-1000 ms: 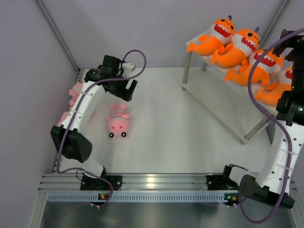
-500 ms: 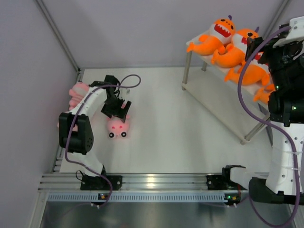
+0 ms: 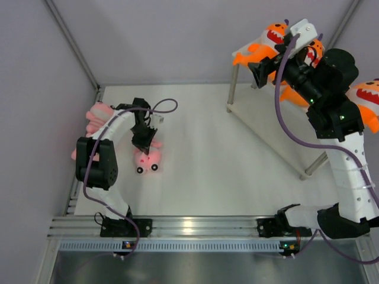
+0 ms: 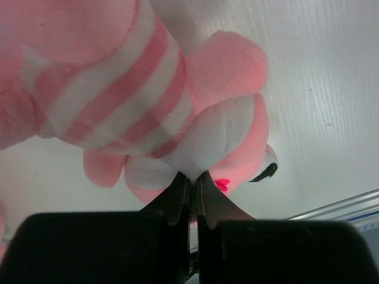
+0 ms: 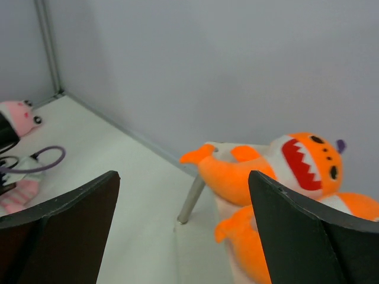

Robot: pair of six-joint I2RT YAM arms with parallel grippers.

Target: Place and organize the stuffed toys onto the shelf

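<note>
L fingers (image 4: 189, 188) are sitting shut, tips pressing against a pink striped plush (image 4: 112, 89); can't tell if any fabric is nipped btwn them. That plush is lying on the white surface (image 3: 213, 160), left of centre, w/ the L arm bending down over it. More pink plush (image 3: 96, 115) is bunching against the left wall edge, just beside that arm. Open surface is running from there across to the shelf (image 3: 266, 118), which is standing at an angle in the far-right corner area.

R fingers (image 5: 182, 180) are standing wide open, gripping nothing, hovering up near the shelf's far-left top corner. Just beyond them an orange shark plush (image 5: 278, 165) is lying on the top board close to its end edge, w/ a second orange one touching it. In the top view another orange plush (image 3: 370, 94) is showing farther along the top board, past the R arm. A metal rail (image 3: 195, 228) is running along the near edge, carrying both arm bases.
</note>
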